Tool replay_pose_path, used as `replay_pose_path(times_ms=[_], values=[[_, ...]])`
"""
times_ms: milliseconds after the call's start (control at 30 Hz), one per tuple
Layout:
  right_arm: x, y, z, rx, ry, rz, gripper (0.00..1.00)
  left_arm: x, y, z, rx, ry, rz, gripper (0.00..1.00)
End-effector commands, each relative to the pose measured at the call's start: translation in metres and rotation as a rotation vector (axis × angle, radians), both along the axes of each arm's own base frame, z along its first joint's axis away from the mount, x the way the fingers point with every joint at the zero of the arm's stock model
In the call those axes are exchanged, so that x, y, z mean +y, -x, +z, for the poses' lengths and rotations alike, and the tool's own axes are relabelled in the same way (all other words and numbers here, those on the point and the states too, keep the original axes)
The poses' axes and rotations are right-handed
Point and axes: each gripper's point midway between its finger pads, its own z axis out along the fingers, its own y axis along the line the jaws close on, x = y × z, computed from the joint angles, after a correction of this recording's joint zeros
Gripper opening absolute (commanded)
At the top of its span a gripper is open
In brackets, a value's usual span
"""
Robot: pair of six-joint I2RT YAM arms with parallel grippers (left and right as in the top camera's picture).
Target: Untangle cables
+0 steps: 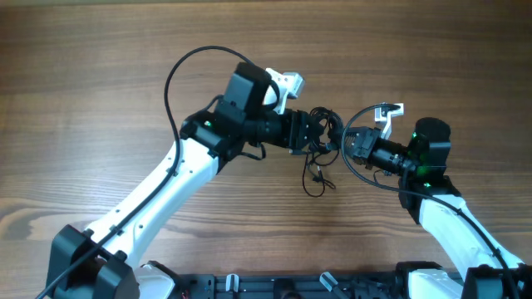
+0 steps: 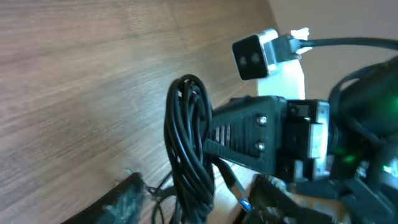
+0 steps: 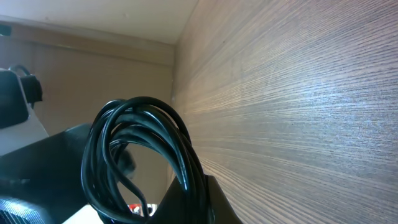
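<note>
Your right tool pinches the cables tight near the tabletop's middle, toward its right edge. It holds the bunch up so your left tool, half open, can pull loops free.

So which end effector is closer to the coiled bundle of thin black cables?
Right, narrowly. The right end effector is shut on the coiled bundle of thin black cables, touching it; the left end effector faces it from the other side, fingers apart, not clamping.
</note>
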Motion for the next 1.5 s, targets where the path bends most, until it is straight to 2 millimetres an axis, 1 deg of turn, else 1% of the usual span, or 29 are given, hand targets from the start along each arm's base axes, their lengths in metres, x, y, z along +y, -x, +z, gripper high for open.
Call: replay_pose_path(times_ms=[0,133,167,200,233,267,300,333,367,400,433,500,533,567,600,667,733,767,800,933,967,1000,1067,1233,1267,1367,1433,1467], values=[[-0.001,-0.002,0.003,-0.006,-0.003,-0.006,0.04,-0.001,-0.009,-0.01,0.003,-0.042,0.055,0.4],[0.0,0.0,0.004,-0.008,-0.008,0.008,0.04,-0.005,-0.017,-0.023,0.053,-0.043,0.096,0.4],[0.0,0.0,0.004,-0.008,-0.008,0.008,0.04,-0.008,-0.018,-0.025,0.054,-0.038,0.092,0.38],[0.0,0.0,0.004,-0.008,-0.008,0.008,0.04,-0.01,-0.018,-0.028,0.058,-0.037,0.087,0.24],[0.0,0.0,0.004,-0.011,-0.007,0.008,0.04,-0.01,-0.018,-0.029,0.062,-0.04,0.086,0.06],[0.0,0.0,0.004,-0.025,0.0,0.011,0.06,-0.009,-0.017,-0.031,0.066,-0.044,0.087,0.04],[0.0,-0.001,0.005,-0.053,0.017,0.013,0.16,-0.009,-0.017,-0.031,0.067,-0.047,0.088,0.04],[-0.003,-0.004,0.005,-0.089,0.043,0.004,0.21,-0.007,-0.019,-0.031,0.061,-0.048,0.087,0.04],[-0.007,-0.007,0.007,-0.118,0.053,-0.004,0.28,-0.005,-0.021,-0.031,0.062,-0.048,0.094,0.04],[-0.012,-0.01,0.008,-0.127,0.055,-0.021,0.38,-0.003,-0.022,-0.032,0.065,-0.05,0.099,0.04],[-0.019,-0.012,0.012,-0.138,0.046,-0.036,0.45,-0.001,-0.023,-0.033,0.069,-0.055,0.104,0.04],[-0.034,-0.014,0.022,-0.158,0.007,-0.049,0.48,0.003,-0.024,-0.035,0.059,-0.069,0.101,0.04],[-0.04,-0.013,0.031,-0.173,-0.026,-0.041,0.45,0.005,-0.025,-0.037,0.056,-0.08,0.107,0.04],[-0.04,-0.011,0.039,-0.186,-0.052,-0.023,0.4,0.006,-0.026,-0.037,0.054,-0.084,0.111,0.04],[-0.035,-0.007,0.048,-0.194,-0.082,0.013,0.36,0.005,-0.026,-0.037,0.052,-0.083,0.11,0.04],[-0.025,-0.002,0.052,-0.179,-0.111,0.052,0.36,0.002,-0.024,-0.036,0.048,-0.08,0.103,0.04],[-0.01,0.005,0.052,-0.148,-0.13,0.096,0.33,-0.002,-0.021,-0.036,0.04,-0.083,0.093,0.04],[0.001,0.008,0.051,-0.146,-0.129,0.122,0.31,-0.004,-0.02,-0.037,0.034,-0.092,0.093,0.04],[0.007,0.009,0.05,-0.138,-0.126,0.125,0.31,-0.005,-0.019,-0.037,0.029,-0.098,0.093,0.04],[0.025,-0.001,0.039,-0.109,-0.085,0.054,0.31,-0.011,-0.014,-0.037,0.026,-0.096,0.077,0.04],[0.026,-0.003,0.035,-0.096,-0.077,0.038,0.27,-0.011,-0.014,-0.037,0.025,-0.096,0.076,0.04],[0.025,-0.007,0.027,-0.058,-0.06,-0.005,0.27,-0.011,-0.014,-0.037,0.025,-0.096,0.076,0.04],[0.02,-0.011,0.018,-0.02,-0.041,-0.049,0.28,-0.011,-0.014,-0.037,0.026,-0.096,0.076,0.04],[0.019,-0.011,0.012,0.007,-0.033,-0.061,0.29,-0.011,-0.014,-0.037,0.024,-0.095,0.076,0.04],[0.018,-0.011,0.012,0.007,-0.031,-0.065,0.32,-0.012,-0.014,-0.036,0.023,-0.094,0.074,0.04],[0.015,-0.015,0.01,0.006,-0.021,-0.093,0.33,-0.016,-0.009,-0.036,0.022,-0.093,0.061,0.04],[0.015,-0.016,0.01,0.006,-0.021,-0.096,0.31,-0.019,-0.006,-0.036,0.019,-0.094,0.048,0.04],[0.015,-0.015,0.011,0.007,-0.022,-0.093,0.28,-0.021,-0.005,-0.036,0.009,-0.097,0.037,0.04]])
